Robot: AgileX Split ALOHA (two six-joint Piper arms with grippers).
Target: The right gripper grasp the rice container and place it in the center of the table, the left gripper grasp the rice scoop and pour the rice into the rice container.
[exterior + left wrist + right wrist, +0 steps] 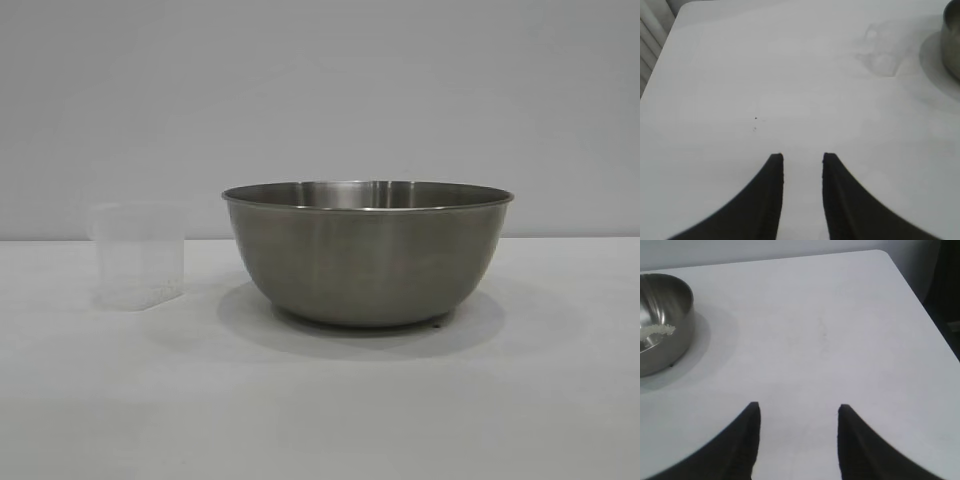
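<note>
Steel mixing bowl sits centre-right of the exterior frame on the white bench, a little rice already inside. Measuring cup stands upright at centre-left, just beside the bowl, not touching.

Left hand has fingers slightly parted and holds nothing; the cup lies upper right in its frame, so likely nearer this arm. Right hand is open wider, empty, with the bowl at upper left.
</note>
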